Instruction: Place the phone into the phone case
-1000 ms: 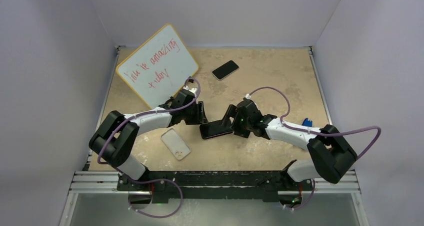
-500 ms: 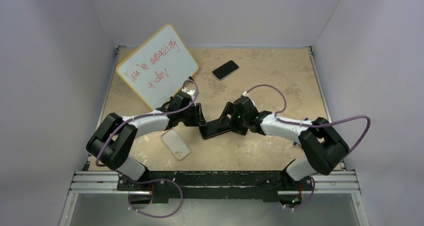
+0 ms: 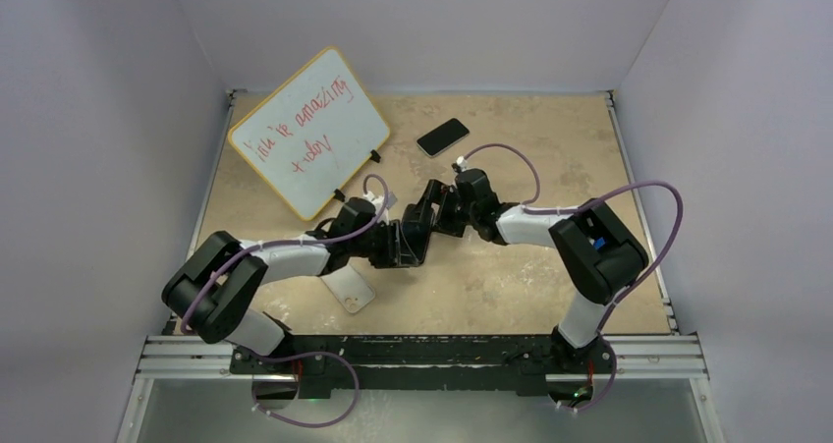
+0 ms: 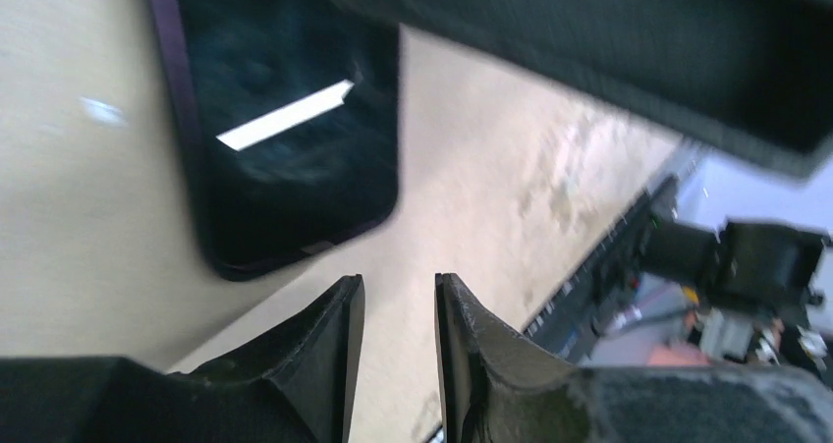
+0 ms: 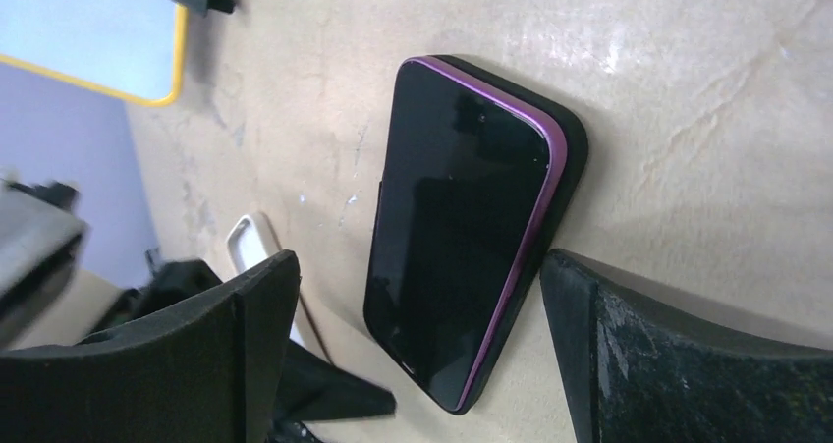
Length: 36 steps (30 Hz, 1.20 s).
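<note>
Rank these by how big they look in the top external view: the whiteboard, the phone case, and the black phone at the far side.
1. The whiteboard, clearly largest.
2. The black phone and the phone case: unsure, since the left arm hides part of the case.

Overhead view; wrist close-ups sharing phone (image 5: 457, 232).

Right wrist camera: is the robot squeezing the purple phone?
No, the phone and its black case are between the right gripper's wide-open fingers, one of them against the case's edge.
</note>
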Each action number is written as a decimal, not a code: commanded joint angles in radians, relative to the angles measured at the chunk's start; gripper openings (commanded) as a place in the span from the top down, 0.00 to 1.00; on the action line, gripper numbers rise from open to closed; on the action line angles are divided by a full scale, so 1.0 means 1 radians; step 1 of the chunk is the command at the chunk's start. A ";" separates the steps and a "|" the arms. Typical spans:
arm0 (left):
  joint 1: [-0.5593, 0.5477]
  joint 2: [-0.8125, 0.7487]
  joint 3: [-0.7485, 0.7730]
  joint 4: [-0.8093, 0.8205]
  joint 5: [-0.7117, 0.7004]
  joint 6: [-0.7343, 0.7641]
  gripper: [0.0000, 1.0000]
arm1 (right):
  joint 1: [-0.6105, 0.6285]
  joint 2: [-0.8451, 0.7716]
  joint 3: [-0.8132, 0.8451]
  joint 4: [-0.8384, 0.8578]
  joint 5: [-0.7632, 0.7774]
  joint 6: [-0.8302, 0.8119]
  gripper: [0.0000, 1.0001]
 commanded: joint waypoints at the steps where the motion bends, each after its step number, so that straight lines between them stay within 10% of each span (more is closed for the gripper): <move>1: -0.028 -0.023 0.006 0.061 0.140 -0.043 0.66 | -0.074 0.023 0.023 0.132 -0.248 -0.034 0.10; 16: 0.154 -0.016 0.191 -0.185 -0.023 0.121 0.60 | -0.112 -0.107 -0.065 0.014 -0.099 -0.005 0.17; 36: 0.092 0.220 0.146 0.023 0.140 0.035 0.65 | -0.061 -0.105 -0.105 -0.010 -0.049 0.008 0.29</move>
